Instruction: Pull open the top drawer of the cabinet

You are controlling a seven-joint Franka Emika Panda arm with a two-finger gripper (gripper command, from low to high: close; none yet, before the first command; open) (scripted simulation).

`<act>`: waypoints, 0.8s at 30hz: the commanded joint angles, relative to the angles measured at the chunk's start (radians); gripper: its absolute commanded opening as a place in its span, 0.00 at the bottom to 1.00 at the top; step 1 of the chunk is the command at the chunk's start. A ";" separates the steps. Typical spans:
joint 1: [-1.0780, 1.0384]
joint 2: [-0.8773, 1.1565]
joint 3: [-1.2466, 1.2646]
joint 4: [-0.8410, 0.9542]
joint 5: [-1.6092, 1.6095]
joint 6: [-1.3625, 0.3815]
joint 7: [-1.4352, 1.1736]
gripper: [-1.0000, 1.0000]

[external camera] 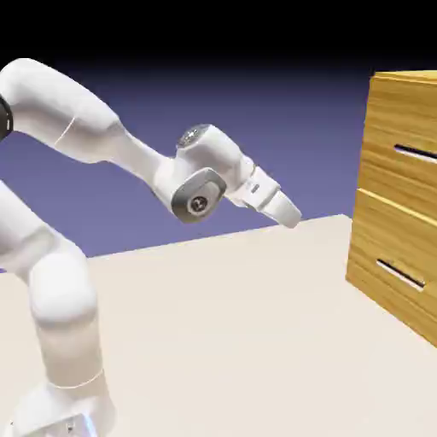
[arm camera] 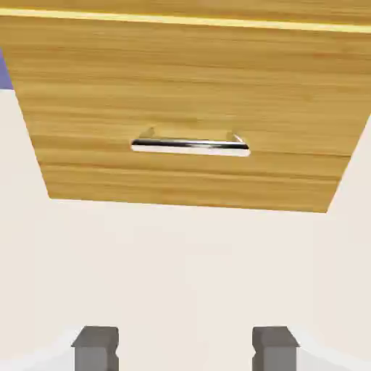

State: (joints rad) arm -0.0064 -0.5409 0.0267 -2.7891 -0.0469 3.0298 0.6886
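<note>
Nearest in the hand view, the 2 grey fingertips of the pincer (arm camera: 186, 349) stand wide apart at the bottom edge, with only the pale surface (arm camera: 185, 275) showing between them; the pincer is open and grips nothing. Beyond, across the upper half, is the lower drawer front (arm camera: 188, 87), with its silver bar handle (arm camera: 190, 147) near the middle.

In the exterior view, the white Franka Panda arm (external camera: 64, 290) rises from the lower left, and its hand slants down toward the right, well apart from the wood-grain cabinet (external camera: 401, 205) at the right edge. The top drawer (external camera: 401, 124) is at the upper right, shut, directly above the lower 1. Each of the 2 fronts has 1 slim bar handle.
</note>
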 commanded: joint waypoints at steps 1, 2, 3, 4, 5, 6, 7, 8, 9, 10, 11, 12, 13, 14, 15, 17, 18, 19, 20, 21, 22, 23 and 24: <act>-0.015 0.024 0.022 0.017 -0.039 -0.006 -0.044 0.50; -0.031 0.048 0.044 0.035 -0.078 -0.012 -0.087 0.50; -0.046 0.072 0.067 0.052 -0.117 -0.018 -0.131 0.50; -0.061 0.096 0.089 0.069 -0.156 -0.024 -0.174 0.50; -0.076 0.121 0.111 0.087 -0.194 -0.030 -0.218 0.50; -0.092 0.145 0.133 0.104 -0.233 -0.036 -0.261 0.50; -0.107 0.169 0.155 0.122 -0.272 -0.042 -0.304 0.50; -0.122 0.193 0.177 0.139 -0.311 -0.048 -0.348 0.50; -0.137 0.217 0.199 0.156 -0.350 -0.054 -0.391 0.50; -0.153 0.241 0.222 0.174 -0.389 -0.060 -0.435 0.50; -0.168 0.265 0.244 0.191 -0.428 -0.065 -0.478 0.50; -0.183 0.289 0.266 0.208 -0.467 -0.071 -0.522 0.50; -0.198 0.313 0.288 0.226 -0.506 -0.077 -0.565 0.50; -0.214 0.338 0.310 0.243 -0.544 -0.083 -0.609 0.50; -0.229 0.362 0.332 0.261 -0.583 -0.089 -0.652 0.50; -0.259 0.410 0.377 0.295 -0.661 -0.101 -0.739 0.50; -0.275 0.434 0.399 0.313 -0.700 -0.107 -0.783 0.50; -0.290 0.458 0.421 0.330 -0.739 -0.113 -0.826 0.50; -0.305 0.482 0.443 0.347 -0.778 -0.119 -0.870 0.50; -0.320 0.506 0.465 0.365 -0.817 -0.125 -0.913 0.50; -0.336 0.530 0.488 0.382 -0.856 -0.131 -0.957 0.50; -0.351 0.554 0.510 0.399 -0.894 -0.137 -1.000 0.50; -0.366 0.579 0.532 0.417 -0.933 -0.143 -1.044 0.50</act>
State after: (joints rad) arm -0.3712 0.0376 0.5586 -2.3723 -0.9802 2.8869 -0.3552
